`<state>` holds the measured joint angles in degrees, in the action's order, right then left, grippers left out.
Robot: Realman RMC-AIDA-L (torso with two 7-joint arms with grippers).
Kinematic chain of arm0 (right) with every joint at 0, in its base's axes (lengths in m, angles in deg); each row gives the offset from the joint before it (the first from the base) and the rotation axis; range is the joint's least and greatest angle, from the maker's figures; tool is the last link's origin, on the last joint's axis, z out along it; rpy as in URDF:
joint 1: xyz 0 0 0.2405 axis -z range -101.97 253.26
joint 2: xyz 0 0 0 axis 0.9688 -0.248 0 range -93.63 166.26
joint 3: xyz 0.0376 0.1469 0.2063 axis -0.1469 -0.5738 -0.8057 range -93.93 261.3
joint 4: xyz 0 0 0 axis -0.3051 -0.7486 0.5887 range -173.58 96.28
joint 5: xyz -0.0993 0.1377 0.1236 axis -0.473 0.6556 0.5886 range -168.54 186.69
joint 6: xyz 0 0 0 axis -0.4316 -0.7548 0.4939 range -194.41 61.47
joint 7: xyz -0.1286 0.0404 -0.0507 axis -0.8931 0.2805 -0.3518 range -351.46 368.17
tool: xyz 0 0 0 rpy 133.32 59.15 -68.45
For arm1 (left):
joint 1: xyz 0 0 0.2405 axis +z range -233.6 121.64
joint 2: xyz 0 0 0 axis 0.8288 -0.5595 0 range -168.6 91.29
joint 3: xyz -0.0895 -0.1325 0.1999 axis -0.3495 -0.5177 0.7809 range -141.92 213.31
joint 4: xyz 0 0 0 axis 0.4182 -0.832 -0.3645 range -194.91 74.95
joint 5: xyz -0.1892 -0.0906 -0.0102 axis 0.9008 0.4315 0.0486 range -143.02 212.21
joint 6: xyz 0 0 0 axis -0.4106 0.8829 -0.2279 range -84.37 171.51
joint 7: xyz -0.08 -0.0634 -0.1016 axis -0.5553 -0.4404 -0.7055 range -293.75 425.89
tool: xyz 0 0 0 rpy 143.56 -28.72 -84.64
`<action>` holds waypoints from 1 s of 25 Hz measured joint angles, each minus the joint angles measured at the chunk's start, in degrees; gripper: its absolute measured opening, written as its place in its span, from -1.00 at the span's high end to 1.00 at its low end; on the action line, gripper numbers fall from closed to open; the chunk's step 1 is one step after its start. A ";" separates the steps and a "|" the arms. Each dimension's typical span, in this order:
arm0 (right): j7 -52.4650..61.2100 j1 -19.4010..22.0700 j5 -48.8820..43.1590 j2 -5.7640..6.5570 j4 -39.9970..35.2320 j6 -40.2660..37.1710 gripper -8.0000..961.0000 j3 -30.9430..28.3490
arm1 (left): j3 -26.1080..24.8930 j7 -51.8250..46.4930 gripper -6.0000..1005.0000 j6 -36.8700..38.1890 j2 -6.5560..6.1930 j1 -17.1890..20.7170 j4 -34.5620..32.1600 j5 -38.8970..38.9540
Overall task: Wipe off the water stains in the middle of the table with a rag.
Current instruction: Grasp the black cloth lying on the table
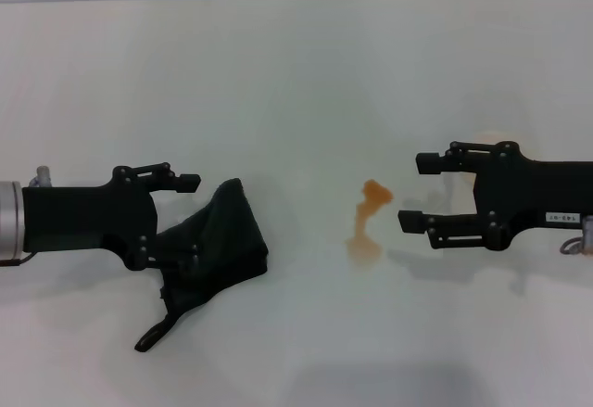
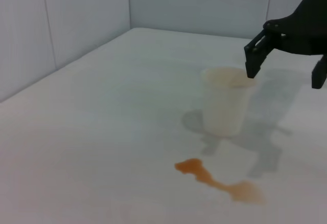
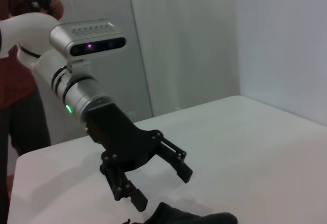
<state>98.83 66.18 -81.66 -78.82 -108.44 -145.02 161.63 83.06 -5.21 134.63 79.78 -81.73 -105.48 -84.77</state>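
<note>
The broad, plain white matte table [image 1: 296, 82] stands before wall panels with grey seam lines. Near its middle lies the water stain [image 1: 366, 222], a small orange-brown liquid smear of two blobs joined by a thin neck, also visible in the left wrist view [image 2: 220, 181]. The black left gripper [image 1: 185, 217] extends from the left side with its fingers spread; the far finger [image 1: 176, 182] hangs free, while the near one is hidden against the rag [image 1: 218, 240], a black soft cloth in bunched folds with a thin tail trailing toward the near edge. The rag is not gripped. The right wrist view shows the same gripper [image 3: 161, 183] with both fingers parted just above the cloth [image 3: 189, 216]. The black right gripper [image 1: 414, 191] reaches in from the right, its jaws wide apart and holding nothing, its fingertips just right of the stain. The left wrist view shows a translucent whitish plastic cup [image 2: 225, 101] standing upright beyond the stain, beside the right gripper [image 2: 283, 71].
</note>
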 joint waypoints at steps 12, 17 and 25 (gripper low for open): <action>1.08 0.90 -0.25 0.09 -0.22 1.04 -0.65 -2.02 | 0.01 -0.81 -0.77 0.45 0.04 0.14 -0.03 -0.63; 1.09 1.10 -0.29 0.10 -0.15 0.69 -0.76 -3.29 | 0.00 -4.06 -0.77 0.80 -0.01 -0.06 -0.70 -0.78; 1.23 1.12 0.17 0.09 -0.53 -0.59 -0.76 -3.97 | -0.07 -12.87 -0.77 4.23 -0.50 0.66 -7.39 -1.42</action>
<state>100.06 67.29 -81.48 -78.73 -108.97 -145.61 157.66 82.99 -18.08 138.86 79.28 -81.07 -112.87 -86.19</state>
